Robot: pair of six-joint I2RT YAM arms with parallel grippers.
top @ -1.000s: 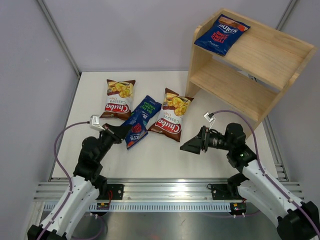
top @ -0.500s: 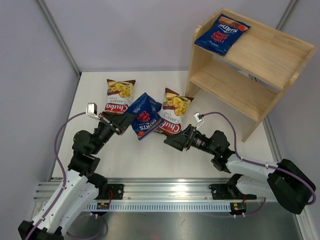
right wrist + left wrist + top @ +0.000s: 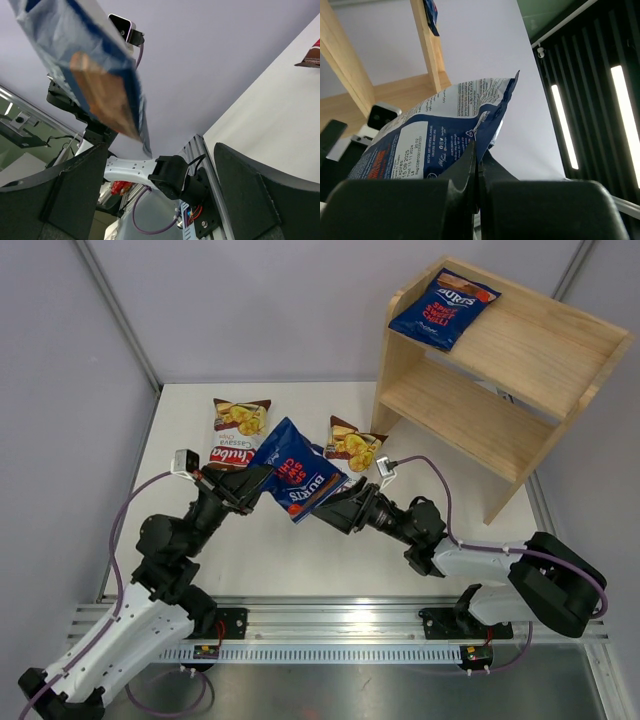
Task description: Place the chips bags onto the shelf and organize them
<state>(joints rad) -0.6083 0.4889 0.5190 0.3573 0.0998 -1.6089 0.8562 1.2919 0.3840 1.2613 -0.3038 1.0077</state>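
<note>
Left gripper [image 3: 262, 481] jaws clamped on blue Burts bag [image 3: 300, 470] edge; right gripper [image 3: 335, 506] jaws apart at opposite end, likely handover toward far-right shelf [image 3: 520, 350].

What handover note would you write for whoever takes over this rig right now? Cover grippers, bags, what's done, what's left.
Left gripper: shut on a blue Burts bag, held above the table.
Right gripper: open, close beside that bag, not gripping it.
Done: a second Burts bag lies on the shelf, top tier.
Left: shelve the held bag, then the two Chuba bags and another blue bag on the table; the blue one is mostly hidden by the held bag.
</note>
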